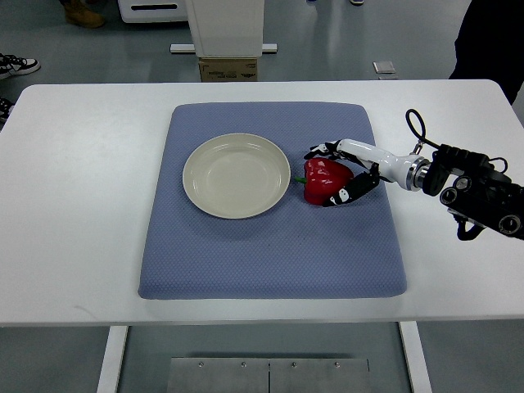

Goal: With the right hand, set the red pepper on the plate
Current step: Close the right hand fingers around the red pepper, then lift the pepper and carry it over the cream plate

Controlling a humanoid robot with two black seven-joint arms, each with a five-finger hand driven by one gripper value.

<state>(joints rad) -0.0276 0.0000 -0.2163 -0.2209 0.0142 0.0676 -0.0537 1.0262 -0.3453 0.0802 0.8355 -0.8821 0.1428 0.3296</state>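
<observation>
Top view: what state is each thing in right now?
Pepper: on the mat, right of the plate, not lifted as far as I can tell.
Plate: empty, upright.
Right hand: fingers curled around the pepper.
Mat: flat on the table.

White counter (74, 205) on grey floor (82, 57). Beyond the counter's far edge: white pillar base (225, 29) with cardboard box (228, 70); shoes (18, 64) and brown boot (84, 14) at far left.
</observation>
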